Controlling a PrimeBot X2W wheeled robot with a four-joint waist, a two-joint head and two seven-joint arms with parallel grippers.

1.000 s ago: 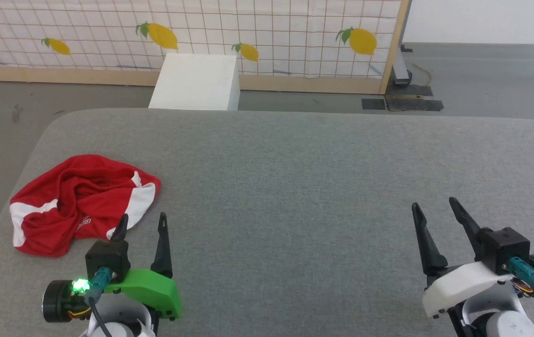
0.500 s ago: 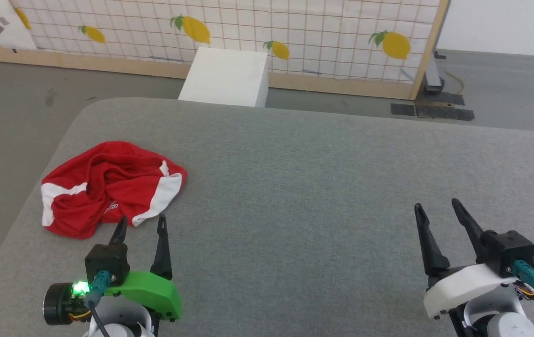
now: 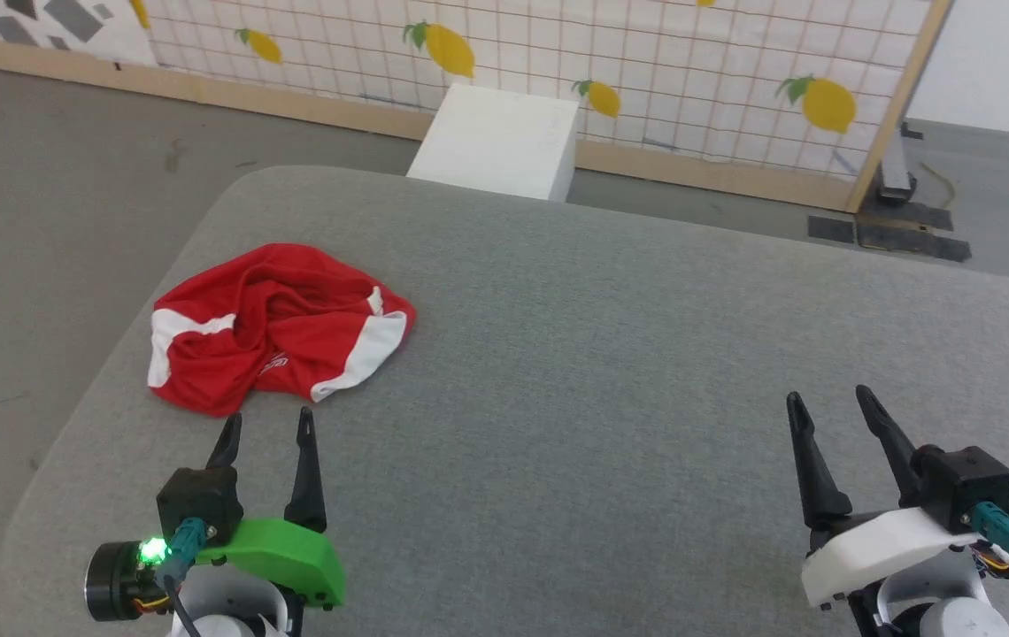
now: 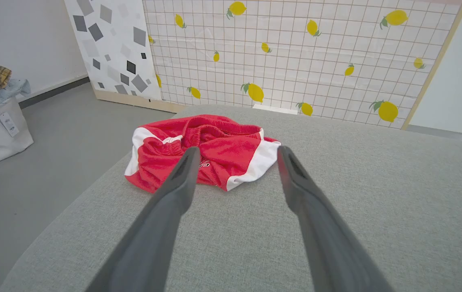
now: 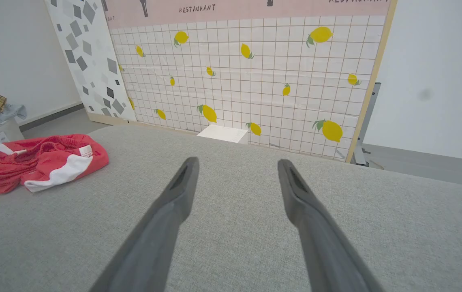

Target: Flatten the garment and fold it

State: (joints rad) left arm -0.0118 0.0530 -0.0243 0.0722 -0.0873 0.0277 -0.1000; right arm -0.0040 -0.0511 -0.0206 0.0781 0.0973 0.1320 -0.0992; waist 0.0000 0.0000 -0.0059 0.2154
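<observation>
Near the left corner of the grey fabric-covered table [image 3: 611, 372], the crumpled red soft-fabric shorts with white side stripes [image 3: 279, 327] lie in a bunched heap. They are just ahead of the left gripper [image 3: 266, 414] and well apart from the right gripper [image 3: 827, 394]. Both pincers are released, fingers spread and holding nothing, poised over the table.

I judge the step in hand to be a turn of my whole body to the left to bring the heap in front of me. In the left wrist view the gathered elastic waistband [image 4: 219, 130] appears to run along the far side, though the folds make that hard to be sure of. A good approach would lower the left fingers onto the near white-striped edge [image 4: 255, 162] and pinch a single layer. That layer could then be drawn toward the table's middle, where the right arm could take the opposite side. Grabbing the thick centre would likely drag the whole bundle along.
</observation>
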